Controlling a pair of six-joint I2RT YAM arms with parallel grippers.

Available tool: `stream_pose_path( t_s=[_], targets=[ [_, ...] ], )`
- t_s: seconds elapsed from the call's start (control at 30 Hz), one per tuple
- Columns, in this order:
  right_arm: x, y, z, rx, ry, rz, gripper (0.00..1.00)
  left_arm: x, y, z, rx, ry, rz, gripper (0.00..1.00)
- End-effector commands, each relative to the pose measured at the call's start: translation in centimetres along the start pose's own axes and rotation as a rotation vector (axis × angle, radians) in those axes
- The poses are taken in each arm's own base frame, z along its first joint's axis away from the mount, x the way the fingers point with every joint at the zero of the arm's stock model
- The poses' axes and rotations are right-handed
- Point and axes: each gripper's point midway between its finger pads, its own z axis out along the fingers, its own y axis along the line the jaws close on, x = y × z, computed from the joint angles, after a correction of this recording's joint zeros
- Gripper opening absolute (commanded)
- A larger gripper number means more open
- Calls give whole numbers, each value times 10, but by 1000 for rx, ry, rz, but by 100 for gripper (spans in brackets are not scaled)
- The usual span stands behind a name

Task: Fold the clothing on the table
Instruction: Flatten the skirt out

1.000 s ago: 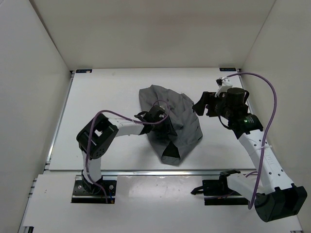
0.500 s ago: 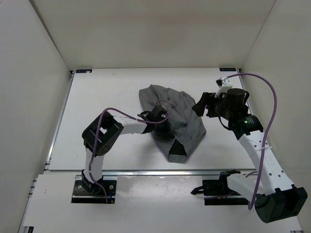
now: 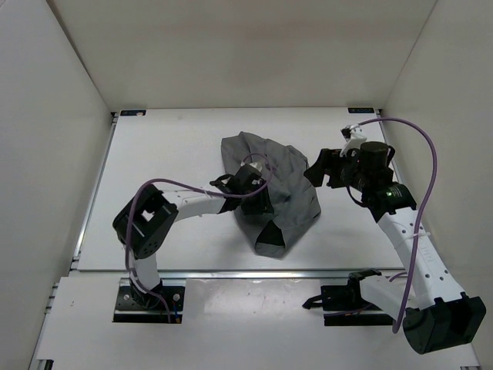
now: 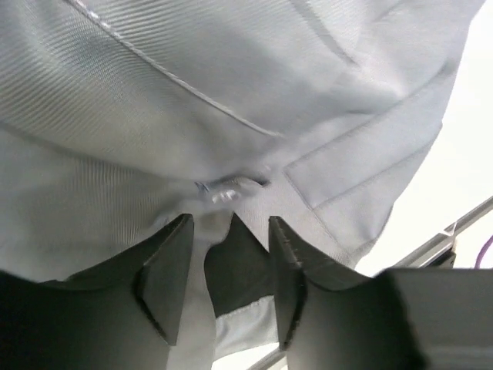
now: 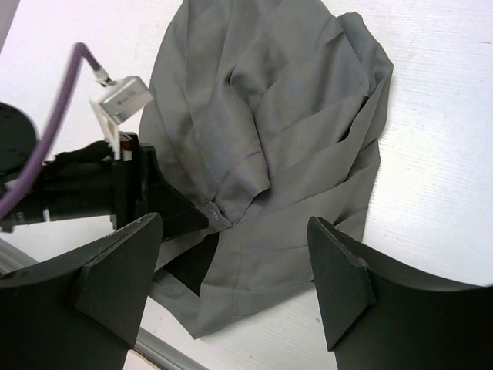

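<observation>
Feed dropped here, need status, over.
Left gripper fingers apart at the clothing edge. Right gripper open, hovering clear. Unfolded, bunched on table. No obstacles seen.

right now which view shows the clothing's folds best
Right wrist: the clothing is mid-frame, pleats and layers clear. Top external shows it whole but small, partly under the left arm. Left wrist: just a close patch.

The left gripper (image 4: 229, 231), fingers parted, frames a stitched fold of the grey clothing (image 4: 231, 92) filling the view.
</observation>
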Motion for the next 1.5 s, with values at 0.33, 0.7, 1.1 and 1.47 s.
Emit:
stream_pose_path(
  t_s=[0.33,0.7,1.1,1.47],
  targets=[
    [-17,4,-6,-32,-75,0,73,-16,-7,11,-106,-58,113,65],
    [-20,8,-7,-57,-88,-14,74,-14,39,47,-317,23,68,63],
    [-15,8,-9,-55,-85,-24,74,6,78,61,-504,122,177,12],
    [79,3,13,-40,147,19,36,-28,50,9,-354,33,157,0]
  ],
)
